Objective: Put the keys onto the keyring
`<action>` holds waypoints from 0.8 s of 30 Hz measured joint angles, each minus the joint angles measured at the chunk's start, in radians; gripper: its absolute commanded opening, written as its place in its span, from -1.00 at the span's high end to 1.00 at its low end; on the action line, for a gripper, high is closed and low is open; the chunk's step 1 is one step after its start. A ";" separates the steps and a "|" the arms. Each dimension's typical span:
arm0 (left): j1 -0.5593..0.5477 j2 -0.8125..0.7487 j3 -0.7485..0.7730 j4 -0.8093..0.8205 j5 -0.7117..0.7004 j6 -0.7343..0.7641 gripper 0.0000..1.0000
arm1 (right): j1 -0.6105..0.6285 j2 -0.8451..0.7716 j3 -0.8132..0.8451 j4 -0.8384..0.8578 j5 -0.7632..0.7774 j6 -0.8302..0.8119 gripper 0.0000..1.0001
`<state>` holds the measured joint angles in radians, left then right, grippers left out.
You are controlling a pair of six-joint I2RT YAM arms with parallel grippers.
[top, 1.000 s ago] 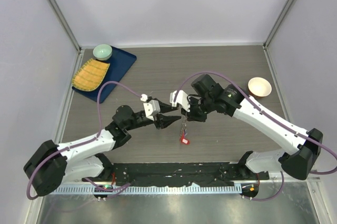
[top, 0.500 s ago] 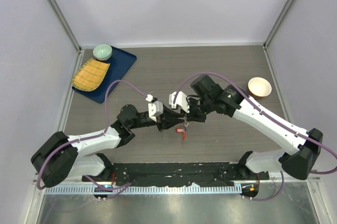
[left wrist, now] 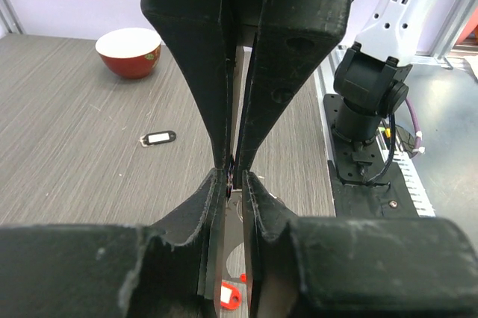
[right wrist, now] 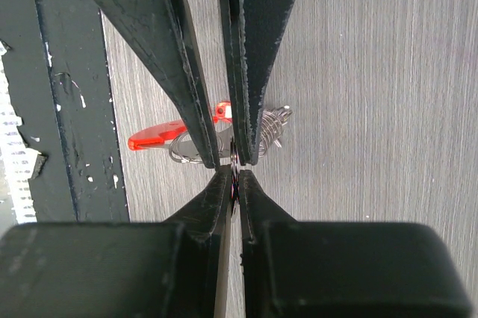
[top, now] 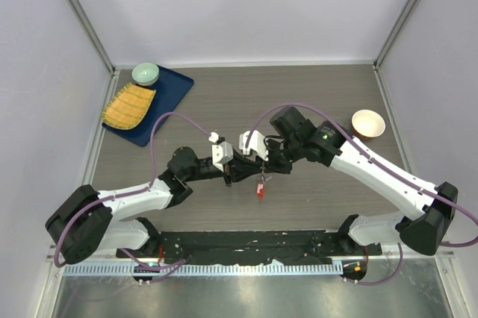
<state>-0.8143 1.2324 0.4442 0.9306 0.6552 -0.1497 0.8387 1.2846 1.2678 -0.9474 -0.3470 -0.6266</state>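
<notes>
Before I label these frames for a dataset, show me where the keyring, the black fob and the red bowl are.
keyring [right wrist: 273, 125], right wrist view, on its grey coiled loop.
black fob [left wrist: 159, 138], left wrist view, middle of its oval body.
red bowl [left wrist: 128, 66], left wrist view, on its outer wall.

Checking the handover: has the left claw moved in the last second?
Yes. The left claw has shifted right, away from the blue tray, meeting the right claw.

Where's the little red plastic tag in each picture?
Top external: red plastic tag just below centre.
Left wrist: tag at the bottom edge, between the near fingers.
Right wrist: tag left of centre.
Shared landmark: left gripper meeting right gripper tip to tip.
</notes>
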 measured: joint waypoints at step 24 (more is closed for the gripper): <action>0.000 0.024 0.053 -0.066 -0.001 0.000 1.00 | 0.002 -0.061 -0.052 0.060 0.029 0.035 0.39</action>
<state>-0.8143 1.2560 0.4976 0.8650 0.6544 -0.1497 0.8406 1.2240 1.2156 -0.8871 -0.3180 -0.5915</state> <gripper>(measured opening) 0.011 0.214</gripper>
